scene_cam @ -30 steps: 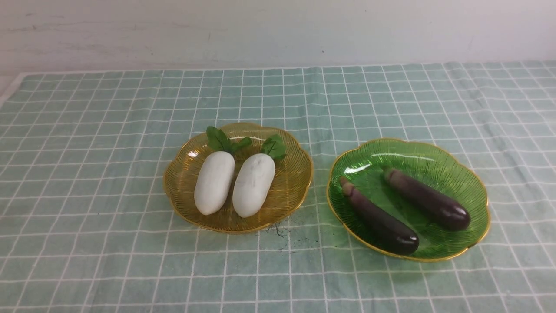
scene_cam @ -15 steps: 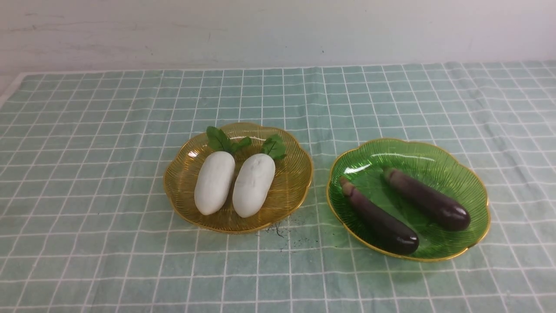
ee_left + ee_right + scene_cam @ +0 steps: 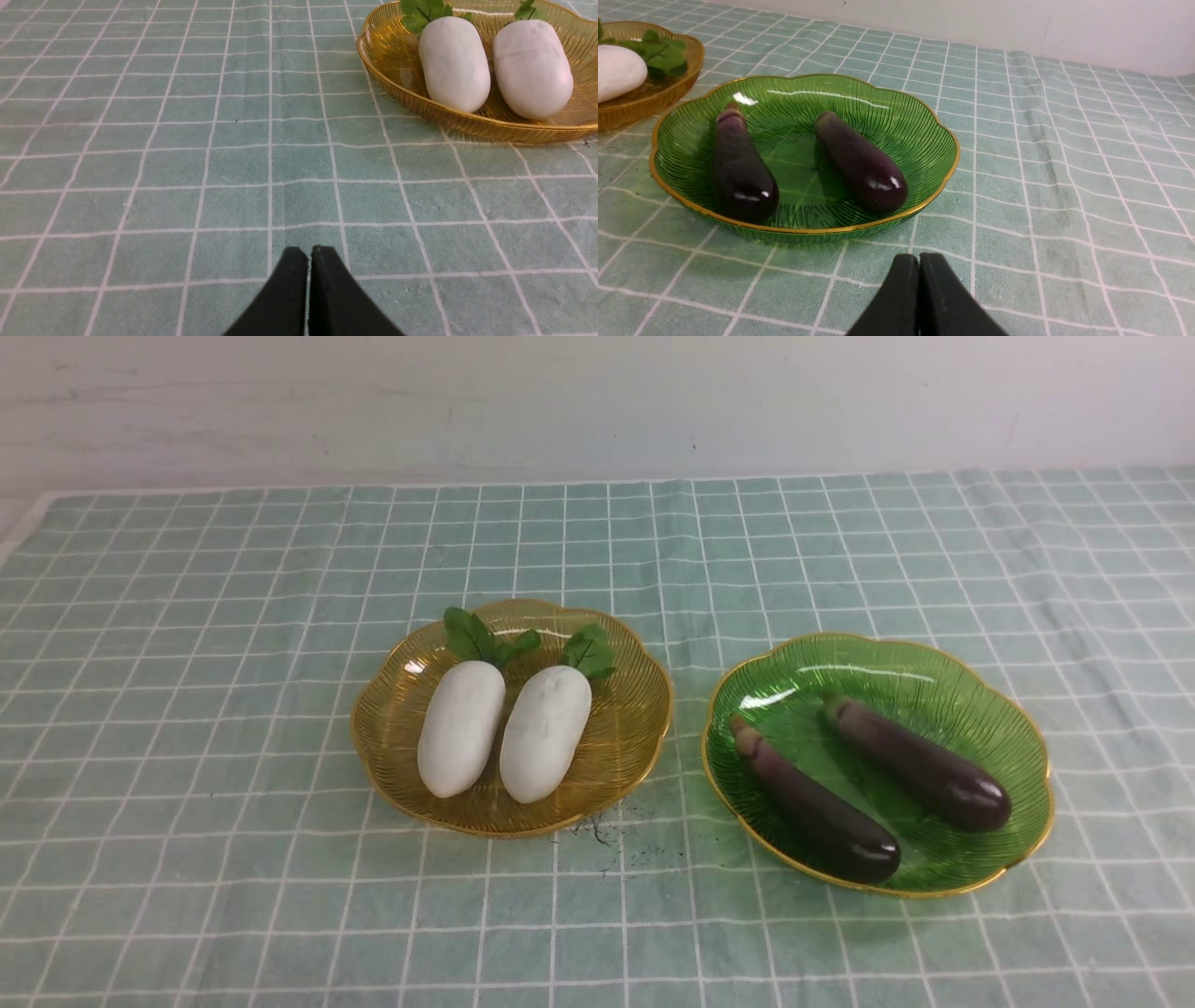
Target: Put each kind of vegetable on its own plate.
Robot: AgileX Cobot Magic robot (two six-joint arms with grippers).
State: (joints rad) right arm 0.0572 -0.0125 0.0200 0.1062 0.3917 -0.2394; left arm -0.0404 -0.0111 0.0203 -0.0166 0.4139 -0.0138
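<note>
Sorting appears complete: both radishes [image 3: 504, 730] lie in the amber plate [image 3: 635, 747], both eggplants [image 3: 864, 789] in the green plate [image 3: 1013, 747]; left gripper [image 3: 308, 261] and right gripper [image 3: 919, 268] are closed, empty, needing no further pick.

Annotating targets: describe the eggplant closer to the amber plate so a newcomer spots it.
On the checked tablecloth, find the green plate on the robot's right. Of its two eggplants, the target eggplant lies toward the amber plate, its rounded tip nearest the robot-side rim.

We found open surface [image 3: 187, 569] toward its far, left and near edges; only the amber plate [image 3: 385, 728] and green plate [image 3: 934, 670] stood mid-surface, a narrow gap between them.
</note>
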